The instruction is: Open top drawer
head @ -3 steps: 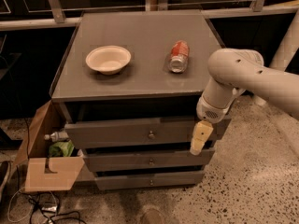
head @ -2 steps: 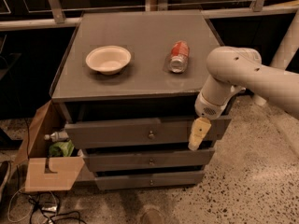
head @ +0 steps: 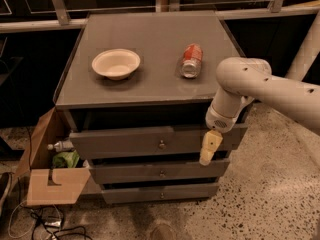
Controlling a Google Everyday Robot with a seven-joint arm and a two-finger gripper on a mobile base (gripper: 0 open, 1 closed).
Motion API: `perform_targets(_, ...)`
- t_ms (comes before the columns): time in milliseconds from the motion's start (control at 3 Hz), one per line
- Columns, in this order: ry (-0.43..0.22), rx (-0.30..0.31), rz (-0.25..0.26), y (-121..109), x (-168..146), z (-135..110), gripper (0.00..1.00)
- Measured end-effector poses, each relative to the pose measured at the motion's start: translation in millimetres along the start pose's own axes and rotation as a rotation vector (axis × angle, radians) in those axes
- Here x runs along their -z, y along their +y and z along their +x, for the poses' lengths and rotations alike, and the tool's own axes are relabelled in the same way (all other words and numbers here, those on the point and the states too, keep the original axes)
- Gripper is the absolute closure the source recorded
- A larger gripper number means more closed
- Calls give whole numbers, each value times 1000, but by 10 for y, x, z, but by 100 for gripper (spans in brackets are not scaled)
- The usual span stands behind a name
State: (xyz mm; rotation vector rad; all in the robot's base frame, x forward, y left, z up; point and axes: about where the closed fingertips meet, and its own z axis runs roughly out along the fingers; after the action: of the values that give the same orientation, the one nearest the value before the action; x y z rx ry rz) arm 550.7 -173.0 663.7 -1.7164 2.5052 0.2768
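Observation:
The top drawer (head: 125, 143) is the widest of three grey drawers in the cabinet, with a small brass knob (head: 161, 144) at its centre. Its front stands a little out from the cabinet, with a dark gap above it. My gripper (head: 209, 148) hangs pointing down in front of the right end of the drawer front, to the right of the knob and apart from it. The white arm (head: 260, 86) reaches in from the right.
A white bowl (head: 116, 63) and a red can (head: 191, 60) lying on its side rest on the cabinet top (head: 150, 34). Two shorter drawers (head: 160, 172) sit below. An open cardboard box (head: 50, 176) with a bottle and a green item stands on the floor at left.
My gripper has shifted slightly to the left along the drawer front. The drawer, bowl and can have not visibly moved.

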Motion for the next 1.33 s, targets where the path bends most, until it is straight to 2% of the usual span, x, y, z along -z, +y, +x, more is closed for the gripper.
perform_targets(333, 7, -5, -10, 2, -76, 18, 0)
perform_targets(667, 7, -5, -10, 2, -76, 18, 15)
perform_targets(1000, 7, -5, -10, 3, -76, 18, 46)
perform_targets(1333, 7, -5, -10, 3, -77, 18, 69)
